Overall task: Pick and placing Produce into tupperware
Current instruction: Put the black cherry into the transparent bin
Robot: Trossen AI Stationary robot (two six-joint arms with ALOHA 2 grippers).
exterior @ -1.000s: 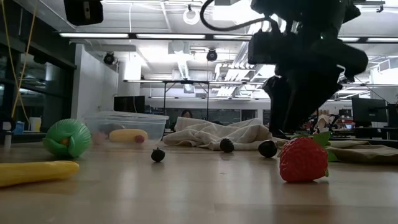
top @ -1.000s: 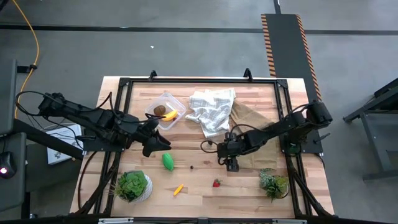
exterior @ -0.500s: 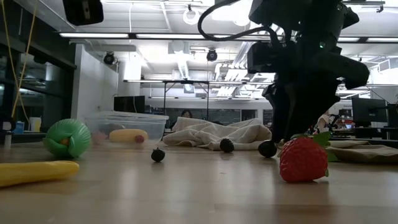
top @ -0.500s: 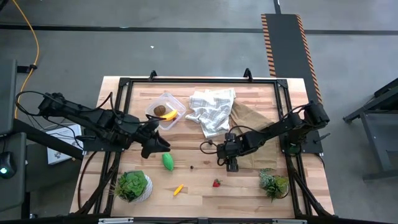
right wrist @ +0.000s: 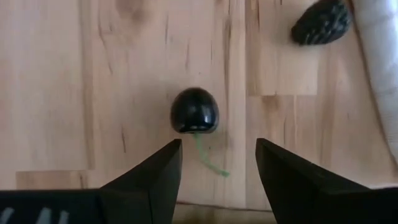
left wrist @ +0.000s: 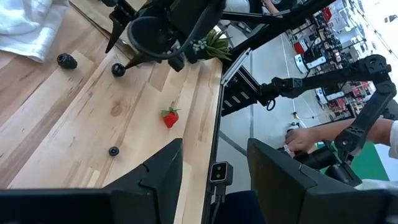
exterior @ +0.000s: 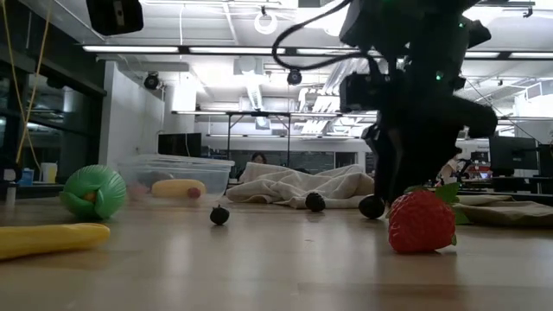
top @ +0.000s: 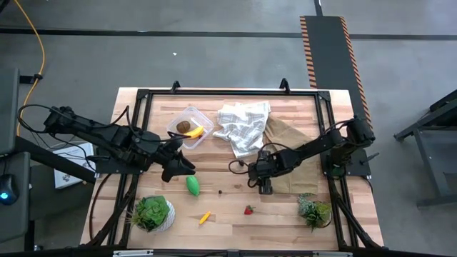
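Right gripper: the right gripper (top: 265, 188) is hanging low over the table, fingers spread wide and holding nothing, because it is lining up on a small dark berry (right wrist: 194, 110) lying on the bare wood just ahead of its fingertips. I would judge it is about to drop and pinch.

Berry: glossy, round and nearly black, with a thin green stem curling off one side. It looks smooth and liable to roll, so the fingers will want to close squarely across it.

Second berry: a bumpier dark berry (right wrist: 321, 23) is sitting nearby, next to the edge of the cloth (top: 243, 127).

Left gripper: the left gripper (top: 182, 165) is waiting above the table close to the green oval fruit (top: 193, 185), fingers apart and empty, keeping out of the other arm's way.

Container: the clear plastic container (top: 205, 119) is sitting towards the far side of the table, beside the cloth, well apart from the right gripper. It is shallow, with rounded corners, and is already holding a brown ball and a yellow piece.

Loose produce: a red strawberry (top: 248, 210), dimpled with a leafy cap, a yellow banana piece (top: 205, 217) and another tiny berry (top: 219, 191) are lying on the near planks.

Table: pale wooden boards (top: 228, 225), grain showing.
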